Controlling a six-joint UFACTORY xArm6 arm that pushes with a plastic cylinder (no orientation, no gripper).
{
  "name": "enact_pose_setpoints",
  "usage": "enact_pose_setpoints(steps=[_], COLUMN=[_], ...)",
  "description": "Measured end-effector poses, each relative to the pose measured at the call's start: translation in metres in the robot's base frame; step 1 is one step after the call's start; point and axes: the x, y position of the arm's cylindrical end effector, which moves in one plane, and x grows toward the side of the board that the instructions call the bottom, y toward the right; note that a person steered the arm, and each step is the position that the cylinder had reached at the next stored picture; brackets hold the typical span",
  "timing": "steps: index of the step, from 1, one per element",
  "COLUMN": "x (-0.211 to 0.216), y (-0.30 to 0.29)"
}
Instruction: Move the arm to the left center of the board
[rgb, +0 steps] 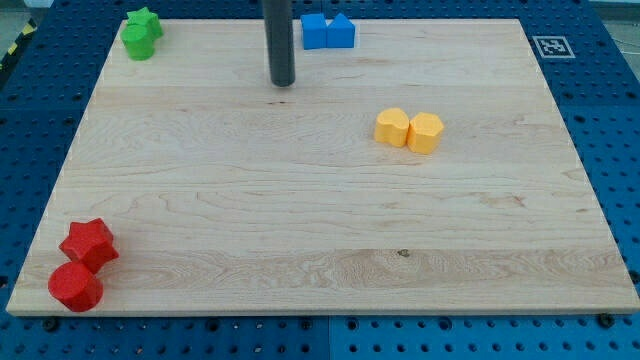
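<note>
My tip (282, 83) rests on the wooden board (320, 220) near the view's top, a little left of centre. It touches no block. Two blue blocks (327, 32) sit just to its upper right at the board's top edge. Two green blocks (141, 33), one star-shaped, one rounded, sit in the top left corner. Two yellow blocks (409, 130) lie side by side right of centre. A red star-shaped block (89, 243) and a red rounded block (75, 287) sit in the bottom left corner.
The board lies on a blue perforated table (610, 120). A black-and-white marker tag (551, 46) is beside the board's top right corner.
</note>
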Motion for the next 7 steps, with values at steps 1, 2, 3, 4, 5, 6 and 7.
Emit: enact_pose_setpoints(steps=[1, 2, 3, 4, 5, 6, 7], x=[0.004, 0.004, 0.004, 0.006, 0.006, 0.017, 0.03], y=[-0.023, -0.05, -0.087, -0.116, -0.145, -0.174, -0.196])
